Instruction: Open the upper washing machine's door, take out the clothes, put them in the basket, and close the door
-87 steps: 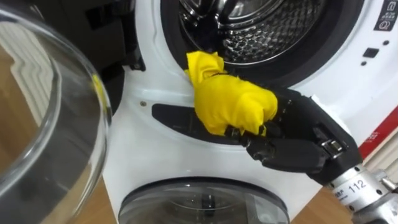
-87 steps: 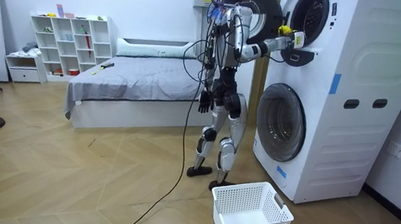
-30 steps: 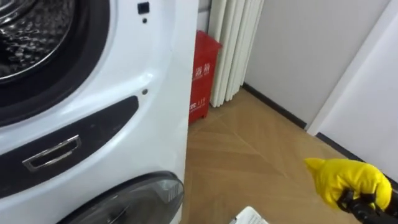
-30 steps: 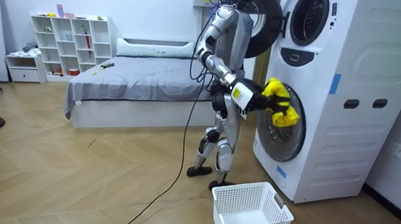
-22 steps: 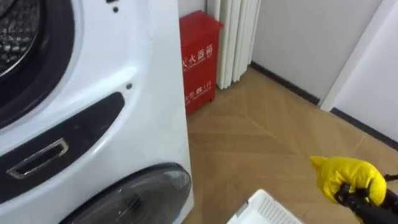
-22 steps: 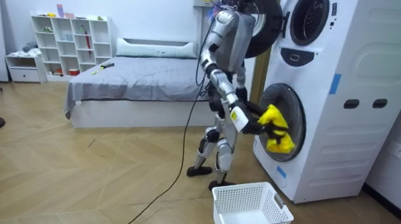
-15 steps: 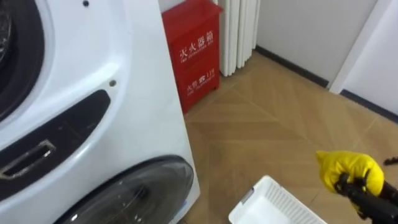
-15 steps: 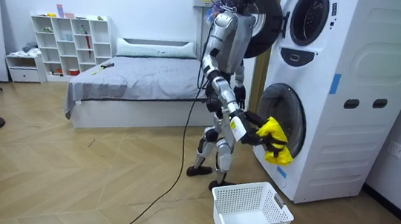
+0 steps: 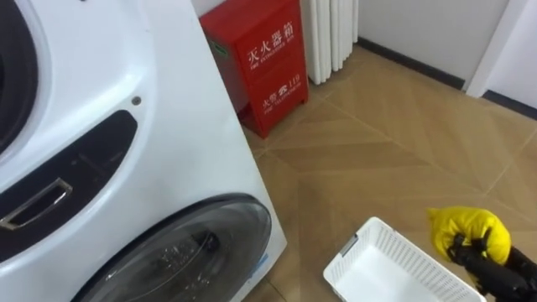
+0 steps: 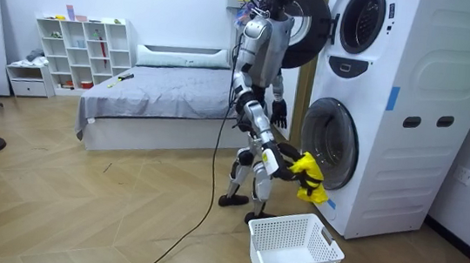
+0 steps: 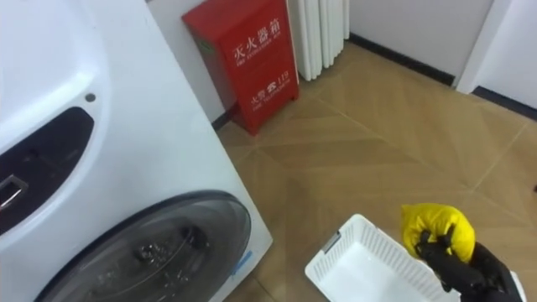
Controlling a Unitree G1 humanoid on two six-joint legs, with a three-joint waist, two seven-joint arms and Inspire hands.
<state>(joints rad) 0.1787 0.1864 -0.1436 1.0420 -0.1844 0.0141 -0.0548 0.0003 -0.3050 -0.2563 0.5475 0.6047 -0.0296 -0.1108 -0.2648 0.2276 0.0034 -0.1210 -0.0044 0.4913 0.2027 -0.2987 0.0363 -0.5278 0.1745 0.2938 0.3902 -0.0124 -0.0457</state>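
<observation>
Lowering yellow cloth toward the white basket
Right hand is clenched round the bunched cloth, held in the air over the basket's edge, beside the washing machine. To do this well, I would centre the bundle over the basket's middle before letting go, so hanging folds clear the rim. Left hand hangs near the machine.

White stacked washing machine stands left. Red metal cabinet stands behind it, far. White plastic lattice basket sits on the floor, near right. Right hand clasps yellow cloth above the basket's right side.
</observation>
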